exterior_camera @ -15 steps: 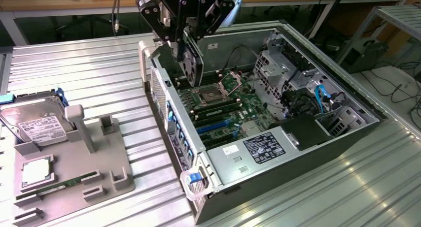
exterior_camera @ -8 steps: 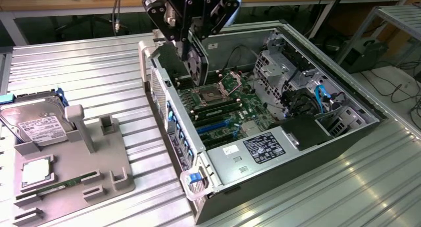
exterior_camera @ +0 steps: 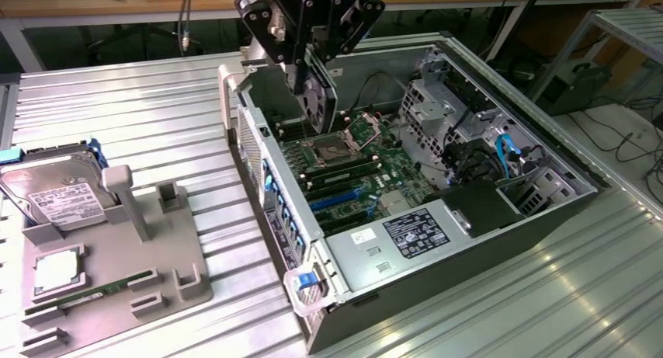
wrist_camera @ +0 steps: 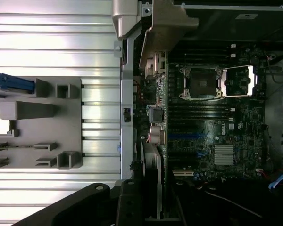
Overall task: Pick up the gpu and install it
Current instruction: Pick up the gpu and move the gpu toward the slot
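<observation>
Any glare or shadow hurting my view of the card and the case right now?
Exterior view: the ribbed table reflects bright bands, the motherboard is evenly lit, and the gpu in the pincer reads dark against the case. Wrist view: the table slats glare near white, while the gpu's edge and the case interior beside it sit in deep shadow.

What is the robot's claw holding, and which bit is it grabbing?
The gripper holds the gpu by its upper edge, so the card hangs on edge over the open computer case.
</observation>
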